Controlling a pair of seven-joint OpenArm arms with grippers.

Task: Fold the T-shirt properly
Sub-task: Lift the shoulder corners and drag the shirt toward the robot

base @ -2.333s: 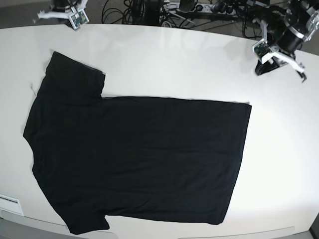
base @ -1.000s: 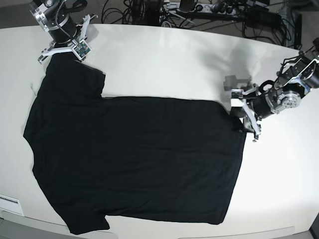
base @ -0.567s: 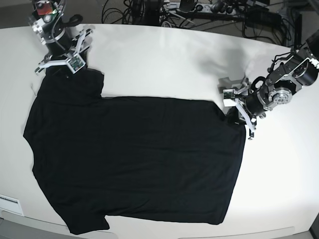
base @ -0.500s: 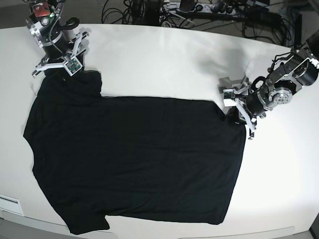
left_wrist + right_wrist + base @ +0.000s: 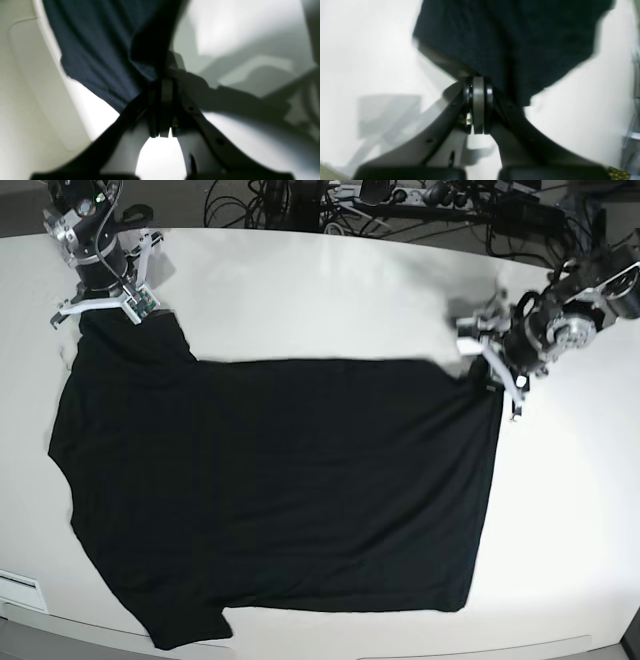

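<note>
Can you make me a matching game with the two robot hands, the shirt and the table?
Things:
1. left gripper
2. right gripper
3. T-shirt
4. table

States:
A. white, with the cloth lying on it
B. black, spread out flat
C. jaws shut on the sleeve tip, at the base view's top left
D. jaws shut on the hem corner, at the base view's right

Pairs: 1-D, 2-C, 3-B, 4-A
</note>
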